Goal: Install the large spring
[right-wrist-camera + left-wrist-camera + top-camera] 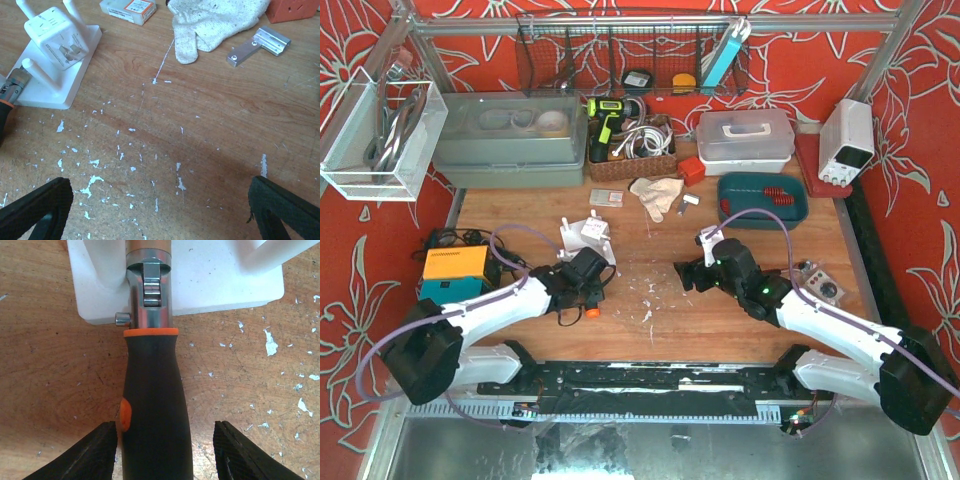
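Red-coiled, small in view: located large spring (pixel 773 193), by judgement, in teal tray (pixel 748 208) at far right. Judged light, springy, prone to roll; best pinched across middle coils. Found left gripper (pixel 166 426) straddling tool handle (pixel 155 385), not yet clamped; right gripper (pixel 160 182) spread wide, empty.

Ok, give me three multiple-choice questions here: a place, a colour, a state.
1. Where is the tool's metal head? A teal tray; B white fixture's base; C glove.
2. What colour is the ring above the black handle? A blue; B green; C orange.
3. The right hand is: A open and empty; B shut on a glove; C shut on the tool.
Answers: B, the head overlaps the white base; C, the ring is orange; A, its fingers stand wide apart, nothing between them.
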Available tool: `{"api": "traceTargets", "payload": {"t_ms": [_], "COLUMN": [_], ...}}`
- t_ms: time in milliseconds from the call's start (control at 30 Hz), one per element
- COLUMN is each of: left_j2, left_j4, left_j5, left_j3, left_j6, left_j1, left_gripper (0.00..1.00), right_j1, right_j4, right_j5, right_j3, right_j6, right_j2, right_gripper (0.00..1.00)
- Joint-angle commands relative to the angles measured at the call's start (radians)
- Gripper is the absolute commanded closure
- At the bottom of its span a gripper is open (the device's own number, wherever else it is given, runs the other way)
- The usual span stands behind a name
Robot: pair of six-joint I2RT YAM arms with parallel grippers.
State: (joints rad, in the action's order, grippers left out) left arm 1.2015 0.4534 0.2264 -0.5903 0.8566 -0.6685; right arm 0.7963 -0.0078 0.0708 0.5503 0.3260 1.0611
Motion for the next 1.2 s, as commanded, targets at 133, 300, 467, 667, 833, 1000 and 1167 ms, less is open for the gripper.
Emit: {"api": "traceTargets", "payload": {"t_ms": [133,300,467,667,833,1000,1167], "left_j2": [0.072,0.121,0.151,0.157,0.137,0.088,0.006], "left_j4": [-0.052,-0.064,-0.063,-0.054,-0.04,-0.016,0.002], "left_j5": [0.015,0.01,0.031,0.035,0.04,0.035,0.044], "left_j3": [0.009,0.007,0.012,0.01,0.015,0.014,0.021], "left_j6": [-0.009,-0.008,-0.003,-0.002,0.002,-0.001,-0.013], "left_j1": [-0.005,-0.005,-0.005,-0.005,-0.005,-0.005,-0.005], "left_gripper": [0.44,0.46,0.51,0.58,0.67,0.74,0.88], "right_j1": [0.003,0.004,0.004,0.004,0.004,0.003,0.004], "right_j4": [0.008,0.008,0.008,0.005,0.007,0.005,0.0], "right_j5": [0.033,0.039,0.045,0.043,0.05,0.058,0.067], "right_j3": [-0.01,-0.011,-0.009,-0.003,-0.006,-0.006,-0.007], "right_j6": [-0.009,-0.009,-0.008,-0.007,-0.007,-0.007,-0.007], "right_j2": [-0.001,0.0,0.005,0.016,0.011,0.008,0.005], "right_gripper": [0.04,0.04,0.04,0.04,0.04,0.04,0.04]}}
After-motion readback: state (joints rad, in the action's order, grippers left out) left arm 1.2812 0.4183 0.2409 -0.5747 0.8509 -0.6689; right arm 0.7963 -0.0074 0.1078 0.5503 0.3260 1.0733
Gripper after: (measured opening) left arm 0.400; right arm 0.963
